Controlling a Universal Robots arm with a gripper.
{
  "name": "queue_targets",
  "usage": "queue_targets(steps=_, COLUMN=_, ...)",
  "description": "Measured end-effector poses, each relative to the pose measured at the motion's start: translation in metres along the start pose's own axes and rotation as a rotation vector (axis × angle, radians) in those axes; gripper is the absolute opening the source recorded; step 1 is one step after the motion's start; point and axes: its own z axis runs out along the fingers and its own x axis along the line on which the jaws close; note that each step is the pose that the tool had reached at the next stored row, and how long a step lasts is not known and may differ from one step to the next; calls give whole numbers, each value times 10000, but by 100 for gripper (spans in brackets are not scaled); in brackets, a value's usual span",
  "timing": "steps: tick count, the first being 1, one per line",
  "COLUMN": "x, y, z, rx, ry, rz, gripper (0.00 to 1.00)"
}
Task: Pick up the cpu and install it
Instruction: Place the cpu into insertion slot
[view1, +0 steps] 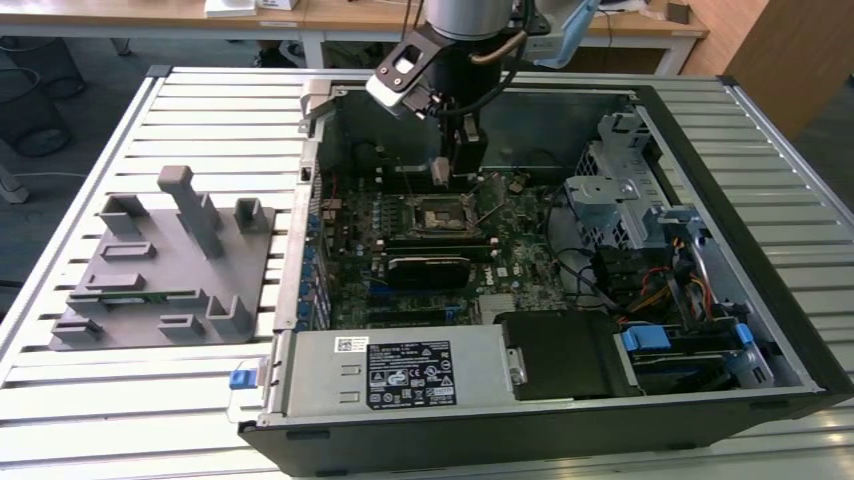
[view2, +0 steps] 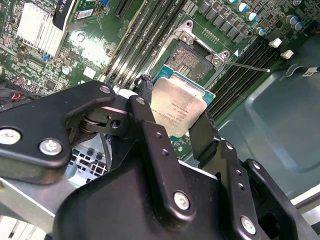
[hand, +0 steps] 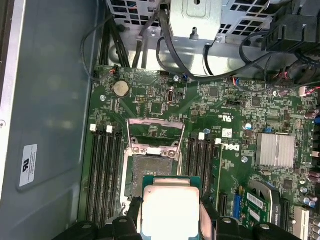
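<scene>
The cpu (view2: 177, 106) is a flat square chip with a silver top and a green rim, and my gripper (view2: 175, 109) is shut on it with a black finger on each of two opposite edges. In the first wrist view the cpu (hand: 171, 207) hangs just short of the open socket (hand: 152, 172), whose metal load frame is flipped up. In the exterior view my gripper (view1: 447, 172) reaches down into the open computer case, a little behind the socket (view1: 441, 215) and above the motherboard.
Memory slots (hand: 102, 170) flank the socket on both sides. A silver heat sink (hand: 275, 150) and black cables (hand: 150, 45) lie nearby. On the exterior view's left, a grey parts fixture (view1: 160, 265) sits on the slatted table. The power supply (view1: 387, 370) fills the case's front left part.
</scene>
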Motion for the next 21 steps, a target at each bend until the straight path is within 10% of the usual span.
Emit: queue_targets(steps=21, x=89, y=-2, z=260, rx=-3, ry=-18, rz=177, gripper=54)
